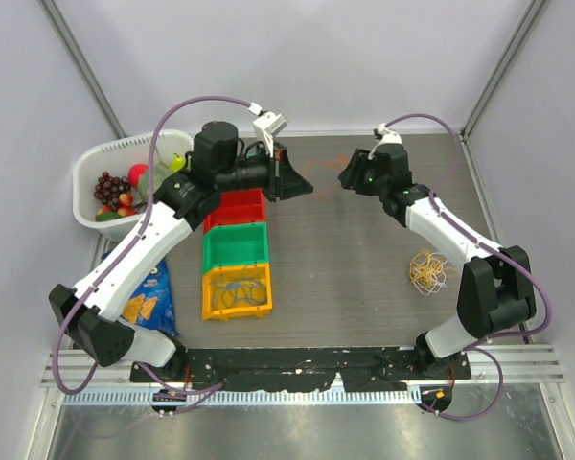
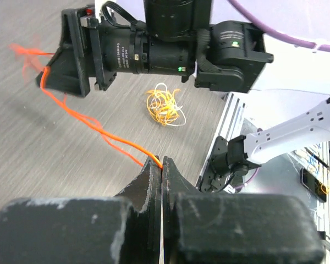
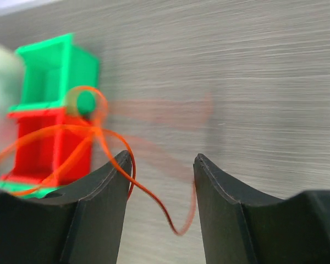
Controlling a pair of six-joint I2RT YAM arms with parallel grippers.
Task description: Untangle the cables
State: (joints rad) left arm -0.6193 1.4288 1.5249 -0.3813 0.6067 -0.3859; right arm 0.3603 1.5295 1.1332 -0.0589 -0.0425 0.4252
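A thin orange cable (image 2: 93,124) runs through the air between my two grippers near the back middle of the table. My left gripper (image 2: 161,163) is shut on one end of it; it also shows in the top view (image 1: 305,188). My right gripper (image 3: 162,159) is open, with blurred loops of the orange cable (image 3: 154,201) hanging between and around its fingers; it also shows in the top view (image 1: 343,178). In the left wrist view the cable's far end hangs at the right gripper (image 2: 47,74). A yellow cable tangle (image 1: 428,270) lies on the table at the right, also seen in the left wrist view (image 2: 164,105).
A red bin (image 1: 238,209), a green bin (image 1: 236,247) and a yellow bin (image 1: 211,299) holding cables stand in a row left of centre. A white basket (image 1: 125,149) of toy fruit sits far left, with a blue snack bag (image 1: 151,292) in front of it.
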